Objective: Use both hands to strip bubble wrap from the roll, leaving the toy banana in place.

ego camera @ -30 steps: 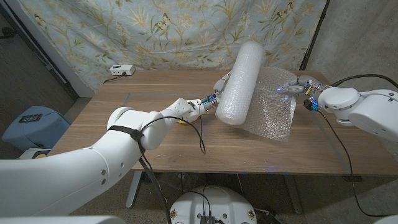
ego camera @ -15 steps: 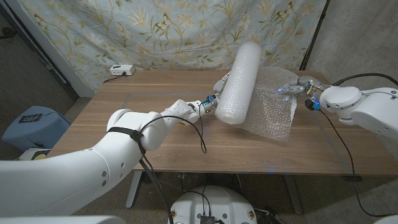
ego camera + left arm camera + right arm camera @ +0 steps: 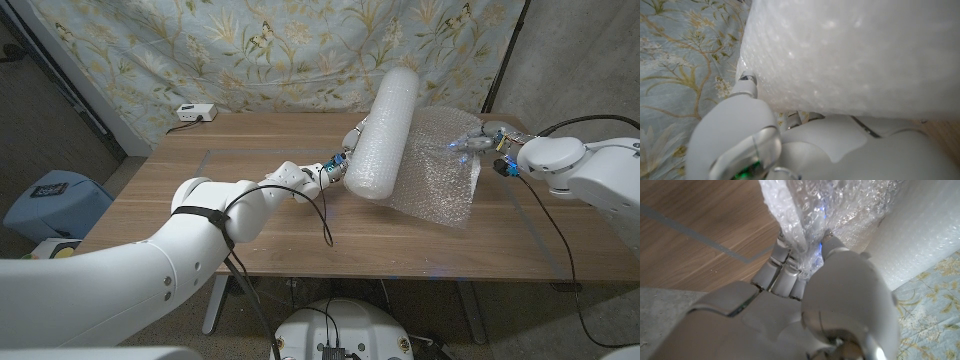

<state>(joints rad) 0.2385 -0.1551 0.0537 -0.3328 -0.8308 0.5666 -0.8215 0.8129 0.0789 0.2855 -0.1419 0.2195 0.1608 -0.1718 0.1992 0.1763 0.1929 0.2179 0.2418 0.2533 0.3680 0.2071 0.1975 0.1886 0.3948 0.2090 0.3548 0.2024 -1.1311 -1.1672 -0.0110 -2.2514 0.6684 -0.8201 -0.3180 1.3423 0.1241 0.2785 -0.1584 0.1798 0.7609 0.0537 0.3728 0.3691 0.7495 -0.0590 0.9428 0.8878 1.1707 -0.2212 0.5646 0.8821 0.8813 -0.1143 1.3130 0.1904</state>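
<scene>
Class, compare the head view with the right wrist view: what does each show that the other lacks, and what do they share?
Head view alone: the left hand against the roll, the whole wooden table, and a white box at its far edge.

Right wrist view alone: the fingers seen close, pinching the bunched sheet.

Both: the right hand gripping the loose bubble wrap, the roll, and the floral curtain.

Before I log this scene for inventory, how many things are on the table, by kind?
Bubble wrap roll: 1
Loose bubble wrap sheet: 1
White power strip: 1
Total: 3
</scene>
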